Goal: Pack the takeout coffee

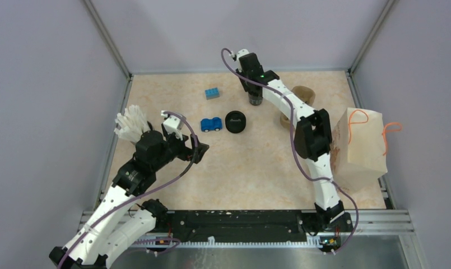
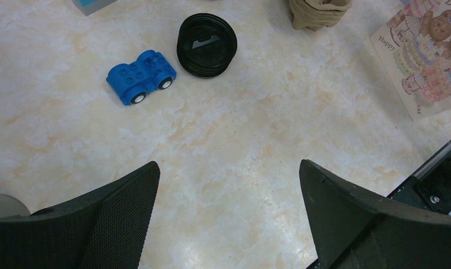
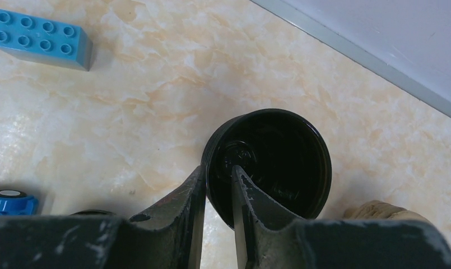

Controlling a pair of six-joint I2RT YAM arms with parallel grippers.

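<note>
Farthest from you, the right gripper (image 3: 218, 175) stands narrow, its fingers astride the wall of the black cup (image 3: 279, 162); whether it pinches, you cannot tell. The cup, showing its open black top, is far out on the marbled table (image 3: 156, 84), near the grey back wall (image 3: 380, 33). Only your left wrist view makes plain the left gripper (image 2: 228, 168) spread wide, with the lid (image 2: 206, 45) just beside a blue toy car (image 2: 142, 77).

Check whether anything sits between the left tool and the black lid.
Nothing visible does. Bare tabletop lies between the open left tool and the black lid. The blue toy car sits beside the lid, left of the direct line in the wrist view.
</note>
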